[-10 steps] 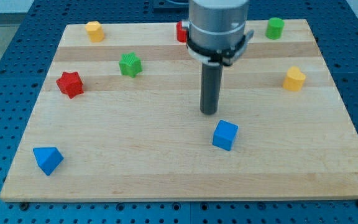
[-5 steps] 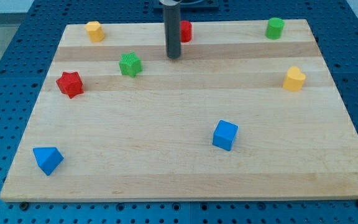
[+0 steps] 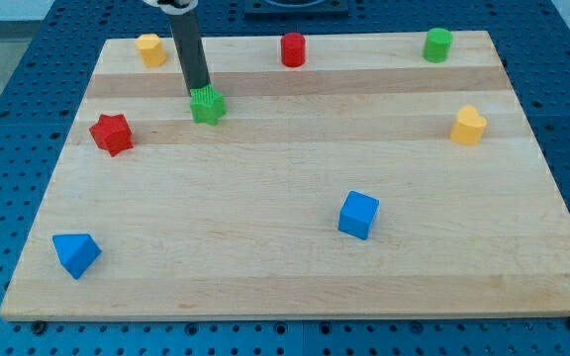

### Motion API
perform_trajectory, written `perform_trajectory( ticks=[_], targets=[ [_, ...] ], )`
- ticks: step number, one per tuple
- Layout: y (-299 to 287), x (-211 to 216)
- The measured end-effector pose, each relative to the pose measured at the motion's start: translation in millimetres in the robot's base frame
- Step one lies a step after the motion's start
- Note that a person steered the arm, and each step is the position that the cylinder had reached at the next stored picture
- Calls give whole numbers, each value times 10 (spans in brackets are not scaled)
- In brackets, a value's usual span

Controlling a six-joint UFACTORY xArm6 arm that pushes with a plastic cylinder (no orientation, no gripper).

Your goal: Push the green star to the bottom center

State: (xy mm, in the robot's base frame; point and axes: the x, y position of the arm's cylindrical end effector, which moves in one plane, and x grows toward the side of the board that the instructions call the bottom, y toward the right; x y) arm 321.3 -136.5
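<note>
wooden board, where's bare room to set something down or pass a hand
Widest free patch: the middle band of the wooden board, bordered by the green star block, blue cube and yellow block. Also free: the bottom edge between the blue wedge and the cube. Crowded: upper left, where my tip meets the star beside the red star block.

My tip sits at the top edge of the green star, touching it or just short of it, in the upper left part of the wooden bench. A red star lies to the view's left of the green one. Along the top are a yellow block, a red cylinder and a green cylinder. A second yellow block sits at the right, a blue cube lower centre, a blue wedge-like block at bottom left.
</note>
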Motion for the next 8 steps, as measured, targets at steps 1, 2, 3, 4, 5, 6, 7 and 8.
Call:
perform_trajectory(
  ticks=[1,2,3,4,5,6,7,8],
  targets=[
    [14,210],
    [106,418],
    [293,544],
    [507,699],
    [598,964],
    [602,1186],
    [597,1341],
    [533,1544]
  ],
)
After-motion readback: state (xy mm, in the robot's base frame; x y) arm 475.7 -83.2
